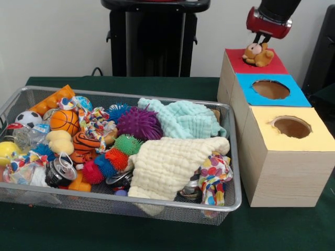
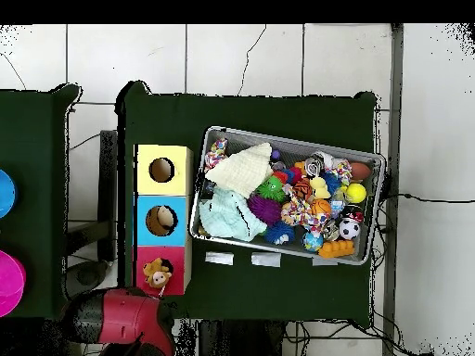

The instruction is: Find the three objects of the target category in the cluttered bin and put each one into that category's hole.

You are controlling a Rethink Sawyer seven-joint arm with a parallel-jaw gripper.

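On the green-covered table, the tan-orange plush bear is held directly beneath the gripper, whose fingers are closed on its top, over the hole of the red-topped box, well apart from the wire basket.

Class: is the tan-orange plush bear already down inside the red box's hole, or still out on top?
Still out: the bear lies on the red box top, covering its hole, with the gripper right above it.
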